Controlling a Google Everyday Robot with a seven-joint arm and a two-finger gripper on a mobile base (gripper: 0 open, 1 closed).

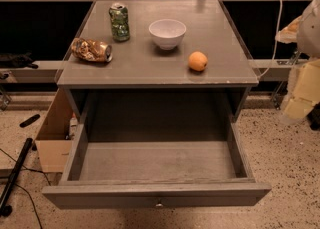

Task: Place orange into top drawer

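The orange [198, 61] sits on the grey cabinet top [150, 68], near its front right corner, to the right of and in front of the white bowl. The top drawer [157, 195] is pulled fully out below the cabinet top, with its bare inner floor showing and a small round knob [159, 204] on its front panel. My gripper [300, 100] hangs at the right edge of the view, off to the right of the cabinet. It is well apart from the orange and holds nothing that I can see.
A white bowl [167, 33], an upright green can [119, 22] and a crumpled brown-gold can on its side [91, 50] are on the cabinet top. A cardboard box [52, 138] stands at the cabinet's left side. Black poles and cables [15, 173] lie on the speckled floor.
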